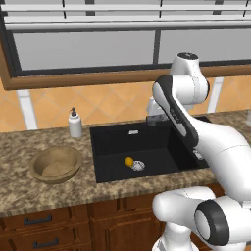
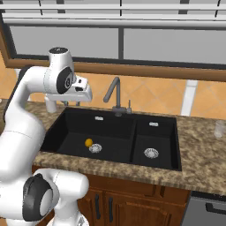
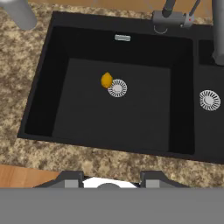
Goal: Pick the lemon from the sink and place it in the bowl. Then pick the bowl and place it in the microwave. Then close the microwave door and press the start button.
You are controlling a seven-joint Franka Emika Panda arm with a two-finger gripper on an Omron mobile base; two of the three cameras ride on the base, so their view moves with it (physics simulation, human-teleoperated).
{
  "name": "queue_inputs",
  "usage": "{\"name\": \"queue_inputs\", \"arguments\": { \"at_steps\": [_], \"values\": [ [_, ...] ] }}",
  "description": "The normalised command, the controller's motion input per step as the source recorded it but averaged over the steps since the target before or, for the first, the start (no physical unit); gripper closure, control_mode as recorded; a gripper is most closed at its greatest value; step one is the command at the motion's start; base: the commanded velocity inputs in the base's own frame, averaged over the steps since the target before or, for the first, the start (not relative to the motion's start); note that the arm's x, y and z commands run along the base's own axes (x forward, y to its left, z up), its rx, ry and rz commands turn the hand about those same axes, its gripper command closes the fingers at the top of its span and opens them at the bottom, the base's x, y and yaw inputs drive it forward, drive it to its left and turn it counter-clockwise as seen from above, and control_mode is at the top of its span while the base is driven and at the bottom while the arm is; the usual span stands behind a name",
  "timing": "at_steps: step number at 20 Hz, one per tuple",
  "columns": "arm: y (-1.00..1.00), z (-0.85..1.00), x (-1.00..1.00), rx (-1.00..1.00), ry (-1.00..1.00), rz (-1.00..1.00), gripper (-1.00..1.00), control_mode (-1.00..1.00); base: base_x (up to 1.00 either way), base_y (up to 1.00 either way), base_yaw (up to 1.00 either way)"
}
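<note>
The small yellow lemon [image 1: 129, 161] [image 2: 88, 142] [image 3: 106, 80] lies on the floor of the black sink [image 1: 110, 139] [image 2: 110, 128] [image 3: 109, 122], touching the left side of the round silver drain [image 3: 117, 88]. The tan wooden bowl [image 1: 55, 164] sits empty on the counter left of the sink. My gripper [image 3: 112, 178] [image 2: 70, 102] hangs high above the left basin, pointing down, open with nothing between its fingers. The lemon is well below it. The microwave and its door are out of view.
A white soap dispenser [image 1: 75, 123] stands at the sink's back left corner. The dark curved faucet [image 2: 114, 95] rises behind the divider, beside a smaller right basin [image 2: 152, 141]. A clear glass [image 2: 219, 129] stands on the granite counter at far right.
</note>
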Motion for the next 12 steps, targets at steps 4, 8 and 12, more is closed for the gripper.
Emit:
{"name": "queue_inputs", "arguments": {
  "at_steps": [4, 8, 12],
  "values": [
    [0.00, -0.03, 0.00, 0.00, 0.03, 0.00, -1.00, -1.00, 0.00, 0.00, 0.00],
    [0.02, -0.45, -0.03, 0.00, 0.08, 0.03, -1.00, -1.00, 0.00, 0.00, 0.00],
    [0.62, -0.93, 0.31, -0.14, 0.19, 0.06, -1.00, -1.00, 0.00, 0.00, 0.00]
  ]
}}
